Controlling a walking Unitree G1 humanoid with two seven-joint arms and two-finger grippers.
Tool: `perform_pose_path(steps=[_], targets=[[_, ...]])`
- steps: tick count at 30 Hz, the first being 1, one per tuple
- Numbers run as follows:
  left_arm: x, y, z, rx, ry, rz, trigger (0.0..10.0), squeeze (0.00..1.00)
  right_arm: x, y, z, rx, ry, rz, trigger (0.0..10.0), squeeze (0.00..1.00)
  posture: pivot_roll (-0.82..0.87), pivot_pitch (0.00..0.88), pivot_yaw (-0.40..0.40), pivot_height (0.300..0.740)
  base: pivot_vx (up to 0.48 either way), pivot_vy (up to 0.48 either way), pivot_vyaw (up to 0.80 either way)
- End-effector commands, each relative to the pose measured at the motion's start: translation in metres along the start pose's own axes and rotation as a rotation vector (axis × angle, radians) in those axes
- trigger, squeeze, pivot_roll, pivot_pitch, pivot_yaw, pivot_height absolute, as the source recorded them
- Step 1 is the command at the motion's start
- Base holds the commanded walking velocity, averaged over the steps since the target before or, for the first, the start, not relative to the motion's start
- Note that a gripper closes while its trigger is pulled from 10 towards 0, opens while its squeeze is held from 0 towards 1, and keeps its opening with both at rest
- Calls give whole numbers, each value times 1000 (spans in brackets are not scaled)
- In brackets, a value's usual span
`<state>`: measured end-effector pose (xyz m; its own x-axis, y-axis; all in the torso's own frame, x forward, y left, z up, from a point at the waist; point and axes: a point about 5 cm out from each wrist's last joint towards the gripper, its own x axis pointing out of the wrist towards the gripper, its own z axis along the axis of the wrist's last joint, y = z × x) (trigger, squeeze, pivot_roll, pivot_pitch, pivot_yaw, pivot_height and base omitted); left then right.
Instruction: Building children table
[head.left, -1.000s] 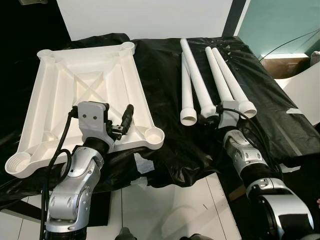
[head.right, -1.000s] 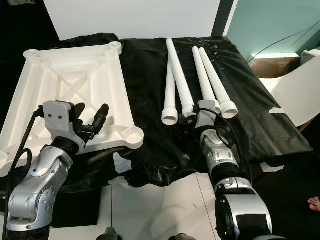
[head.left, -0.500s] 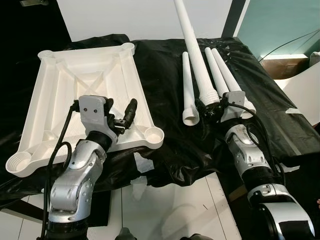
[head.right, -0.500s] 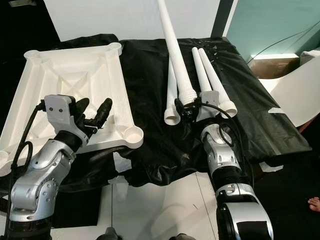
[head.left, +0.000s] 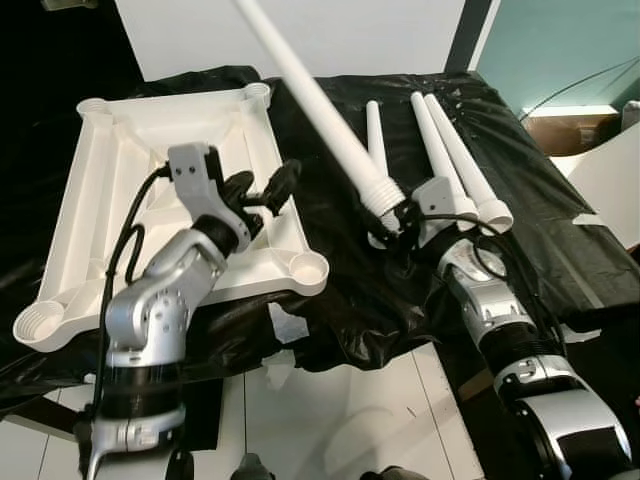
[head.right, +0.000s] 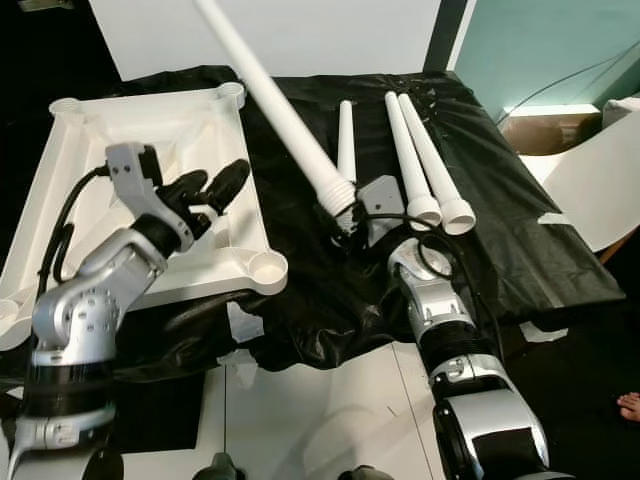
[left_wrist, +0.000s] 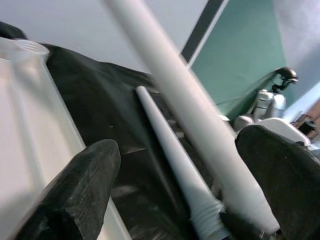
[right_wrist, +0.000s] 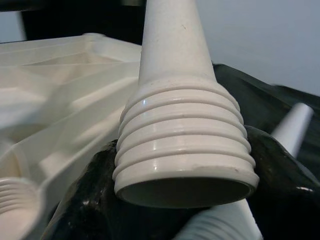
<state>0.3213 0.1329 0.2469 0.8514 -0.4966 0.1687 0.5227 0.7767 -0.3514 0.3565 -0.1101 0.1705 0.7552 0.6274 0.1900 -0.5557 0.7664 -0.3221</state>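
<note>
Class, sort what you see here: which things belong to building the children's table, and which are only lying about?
Part of the job:
- white tabletop, upside down
- table leg held in the right gripper
- three spare legs on the black cloth
- left gripper, open above the tabletop

Lying about:
- black cloth
- cardboard box
- white board

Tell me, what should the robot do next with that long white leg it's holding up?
Probably carry the leg toward the corner socket of the upside-down tabletop. The right gripper holds the leg by its threaded end, tilted over the tabletop, and the left gripper waits open beside it.
</note>
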Motion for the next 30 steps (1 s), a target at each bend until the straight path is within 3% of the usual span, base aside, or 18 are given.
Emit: perform_pose_path(steps=[1,5,18,30], targets=[[-2,-21,-4,-20,31,-437,10000,0,3,2,4,-35,-19,32,10000,0,119,55,-19,740,0,0,0],[11,-22,-1,-75,47,-470,10000,0,7,14,4,-51,-32,99,10000,0,113,56,-13,740,0,0,0],[34,-15,5,-135,75,-461,10000,0,8,27,5,-119,-58,179,10000,0,103,67,4,740,0,0,0],[49,1,37,-281,-14,-393,10000,0,-2,41,-1,-152,-73,186,10000,0,98,66,18,740,0,0,0]])
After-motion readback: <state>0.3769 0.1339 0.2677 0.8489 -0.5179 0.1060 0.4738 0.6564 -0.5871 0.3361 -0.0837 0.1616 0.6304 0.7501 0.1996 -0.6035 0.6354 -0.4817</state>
